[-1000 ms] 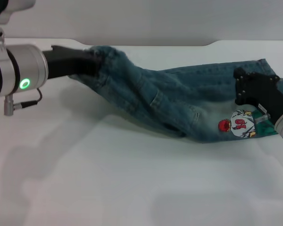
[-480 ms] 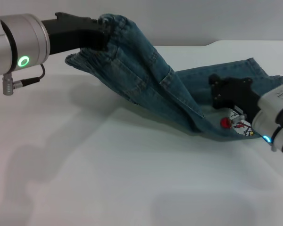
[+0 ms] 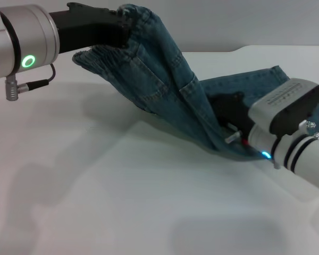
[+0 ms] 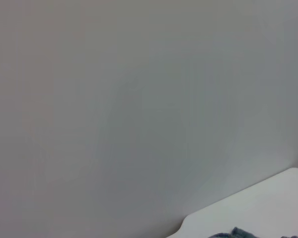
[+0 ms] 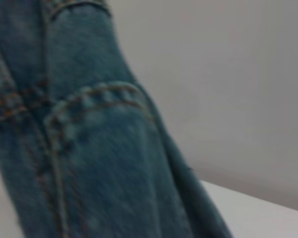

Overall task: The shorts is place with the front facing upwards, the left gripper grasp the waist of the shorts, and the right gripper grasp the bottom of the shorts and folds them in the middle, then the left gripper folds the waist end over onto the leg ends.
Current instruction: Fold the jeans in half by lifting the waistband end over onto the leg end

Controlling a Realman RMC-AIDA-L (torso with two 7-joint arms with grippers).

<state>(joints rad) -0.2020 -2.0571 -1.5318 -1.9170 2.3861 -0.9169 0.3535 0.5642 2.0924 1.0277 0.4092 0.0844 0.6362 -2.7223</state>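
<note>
White counter (image 3: pixel 122 212) underneath, bare in the foreground, grey wall behind. Nearest on that counter: the right claw (image 3: pixel 229 119) at the low end of the shorts (image 3: pixel 165 90), pressed against the denim beside the bottom of the shorts (image 3: pixel 266 79); cannot tell whether shut or apart, fingers hidden by cloth and wrist. Farther back and higher: the left claw (image 3: pixel 122 33), clamped together on the waist (image 3: pixel 103 61), held well above the counter so the denim slopes down from it to the right claw. Back pocket (image 5: pixel 89 148) close up in the right wrist view. Judged as the final step under way: waist end being carried over toward the leg ends (image 3: pixel 279 71). Next move calls for sweeping the waist across, lowering it flat onto the hems, then releasing without dragging the fold.
</note>
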